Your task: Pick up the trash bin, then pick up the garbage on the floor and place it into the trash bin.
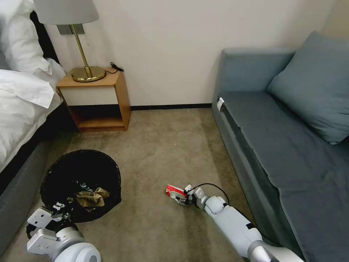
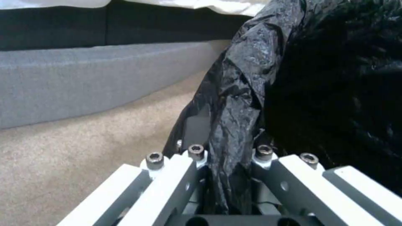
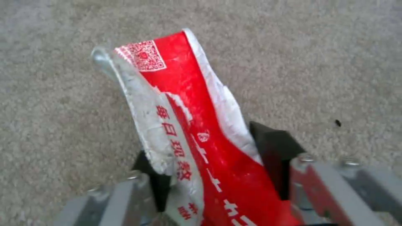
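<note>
The trash bin [image 1: 80, 182] with its black bag liner sits low at the left of the head view, and a crumpled brown paper bag [image 1: 91, 197] lies inside it. My left gripper [image 1: 60, 211] is shut on the bin's near rim; the left wrist view shows the black bag [image 2: 234, 125] pinched between its fingers [image 2: 197, 157]. Right of the bin, low over the carpet, my right gripper [image 1: 183, 198] is closing on a red-and-white packet [image 1: 174, 191]. In the right wrist view the packet [image 3: 184, 125] stands up between the dark fingertips [image 3: 276, 144].
A bed [image 1: 21, 109] runs along the left, with its grey base [image 2: 84, 81] close beside the bin. A wooden nightstand [image 1: 98, 98] with a lamp stands at the back wall. A blue-grey sofa [image 1: 283, 145] lines the right. Open carpet [image 1: 163, 145] lies between them.
</note>
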Controlling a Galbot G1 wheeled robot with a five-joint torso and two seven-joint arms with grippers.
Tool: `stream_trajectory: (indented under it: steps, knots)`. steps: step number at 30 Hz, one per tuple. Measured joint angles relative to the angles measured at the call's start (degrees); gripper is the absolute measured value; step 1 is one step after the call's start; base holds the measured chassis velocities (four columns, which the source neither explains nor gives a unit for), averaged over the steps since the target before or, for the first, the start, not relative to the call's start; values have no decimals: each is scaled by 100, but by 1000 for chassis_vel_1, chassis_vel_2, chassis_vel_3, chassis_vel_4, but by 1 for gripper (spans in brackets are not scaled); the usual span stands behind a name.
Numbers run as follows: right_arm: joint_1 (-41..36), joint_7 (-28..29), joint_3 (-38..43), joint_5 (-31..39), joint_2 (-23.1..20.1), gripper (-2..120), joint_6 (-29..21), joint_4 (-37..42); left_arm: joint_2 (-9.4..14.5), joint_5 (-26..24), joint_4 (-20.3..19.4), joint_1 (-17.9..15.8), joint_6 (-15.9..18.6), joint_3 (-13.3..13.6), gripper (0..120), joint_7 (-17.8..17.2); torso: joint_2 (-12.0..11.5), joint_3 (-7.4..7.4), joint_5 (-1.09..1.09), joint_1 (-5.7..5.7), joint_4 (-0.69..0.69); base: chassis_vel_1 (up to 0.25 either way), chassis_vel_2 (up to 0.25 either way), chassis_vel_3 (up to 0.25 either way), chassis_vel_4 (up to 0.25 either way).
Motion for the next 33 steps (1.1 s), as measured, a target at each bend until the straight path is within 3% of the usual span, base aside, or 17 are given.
stream_trajectory:
  steps: [8,10,19,23,32,33]
  knots:
    - [-12,1,6,0,-11,19,8,11,0,-1,10,-8,0,-1,0,0,0,0,0,0,0,0,0,0,0]
    - [-16,1,36,3,-12,8,13,26,0,-6,10,-8,0,-6,0,-2,0,1,0,0,0,0,0,0,0]
    - [-211,19,151,249,-226,6,43,639,0,-23,0,-8,6,-10,0,-4,-1,2,-1,0,-3,0,0,0,0]
    - [-447,63,348,490,-424,6,83,1720,0,-29,0,-17,11,13,0,-4,0,2,0,0,0,0,0,0,0]
    - [-630,131,347,819,-572,6,63,3287,0,-28,3,-7,12,20,0,-4,0,1,0,0,0,0,0,0,0]
    - [-665,133,228,960,-614,6,-21,3866,0,-26,1,2,12,18,0,-5,-1,1,0,0,0,0,0,0,0]
